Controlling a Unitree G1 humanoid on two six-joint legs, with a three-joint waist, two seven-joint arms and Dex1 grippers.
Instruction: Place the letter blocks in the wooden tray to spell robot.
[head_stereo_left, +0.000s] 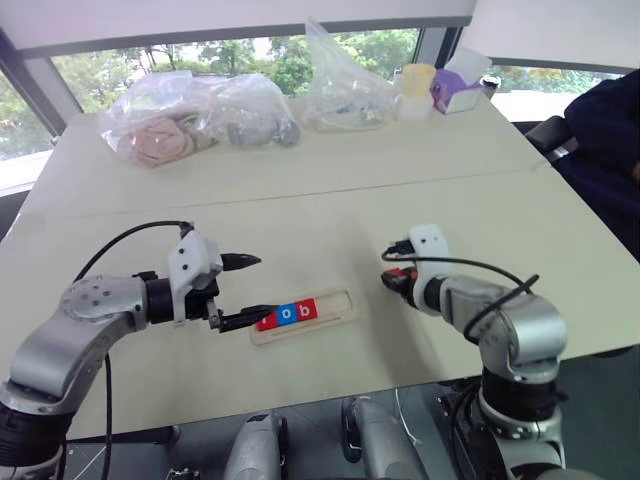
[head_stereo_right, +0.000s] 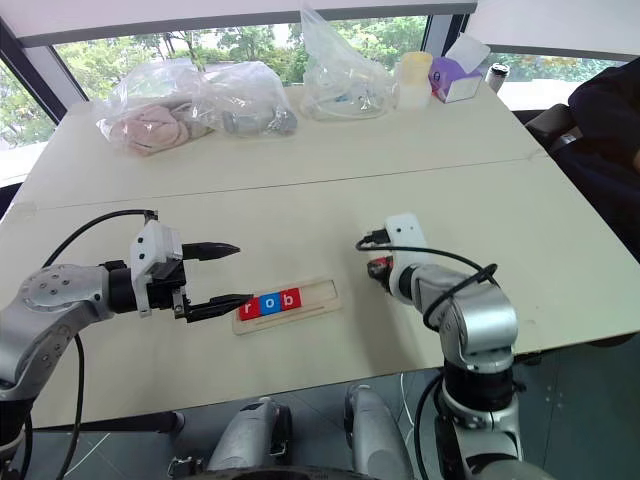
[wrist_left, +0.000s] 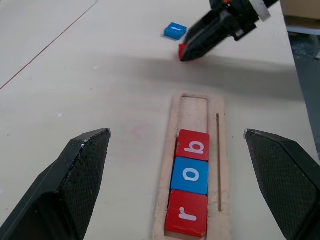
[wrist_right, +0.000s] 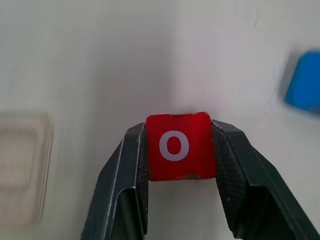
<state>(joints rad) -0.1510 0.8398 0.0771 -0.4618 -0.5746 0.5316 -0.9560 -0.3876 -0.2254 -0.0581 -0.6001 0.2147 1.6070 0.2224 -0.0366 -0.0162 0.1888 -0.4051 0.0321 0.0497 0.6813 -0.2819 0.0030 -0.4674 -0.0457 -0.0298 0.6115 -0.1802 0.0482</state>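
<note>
Your left tool (head_stereo_left: 243, 291) hangs with its jaws wide apart at the left end of the wooden tray (head_stereo_left: 338, 312), one finger crossing over that end. Inside the tray sit three letter blocks: a red "r" (wrist_left: 186, 213), a blue "o" (wrist_left: 190, 175) and a red "b" (wrist_left: 192, 145), packed toward the left, leaving two slots bare on the right. Further right, your right tool (wrist_right: 177, 172) is clamped on the red "o" block (wrist_right: 178, 145), held above the surface. The blue block (wrist_left: 175, 31) lies loose just beyond it. The risk: the "o" is pinched only by its edges, so it could twist or catch the tray rim and knock the "b". Your left tool also crowds the tray and could shift it.
</note>
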